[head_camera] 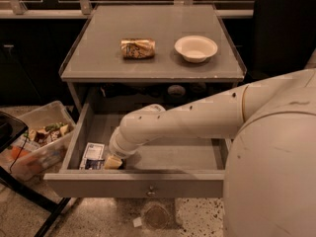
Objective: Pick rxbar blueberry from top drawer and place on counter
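Observation:
The top drawer (148, 184) is pulled open under the counter (98, 58). My gripper (112, 162) reaches down into the drawer's front left corner, its tip close to the drawer floor. Just left of it lies a white flat packet (92, 152). A dark navy-blue strip, which looks like the rxbar blueberry (93, 165), shows at the packet's near end, against the drawer front. Most of it is hidden. The gripper's tip is right beside it; I cannot tell whether they touch.
A crushed gold-tan can (138, 48) and a white bowl (195, 48) sit on the counter. A clear plastic bin of mixed items (37, 142) stands on the floor to the left. My arm (197, 117) spans the drawer from the right.

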Controlling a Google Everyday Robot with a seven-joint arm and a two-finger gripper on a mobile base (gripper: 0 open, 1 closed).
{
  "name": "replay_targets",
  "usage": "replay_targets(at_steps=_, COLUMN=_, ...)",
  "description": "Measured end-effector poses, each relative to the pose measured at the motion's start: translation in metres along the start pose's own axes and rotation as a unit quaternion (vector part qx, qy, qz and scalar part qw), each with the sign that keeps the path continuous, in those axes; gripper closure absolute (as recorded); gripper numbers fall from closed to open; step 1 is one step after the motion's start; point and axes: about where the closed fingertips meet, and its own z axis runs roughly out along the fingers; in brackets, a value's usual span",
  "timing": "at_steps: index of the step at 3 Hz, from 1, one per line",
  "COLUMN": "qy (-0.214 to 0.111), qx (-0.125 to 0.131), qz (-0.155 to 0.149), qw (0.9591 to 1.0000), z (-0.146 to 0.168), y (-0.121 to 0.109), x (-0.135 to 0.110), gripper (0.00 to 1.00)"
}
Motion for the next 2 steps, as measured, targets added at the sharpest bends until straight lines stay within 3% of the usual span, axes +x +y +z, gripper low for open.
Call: replay_targets(at_steps=2, qy=-0.001, qx=-0.008, qz=0.000, qw=1.0000, z=0.0162, y=0.0021, x=0.0023, gripper=0.00)
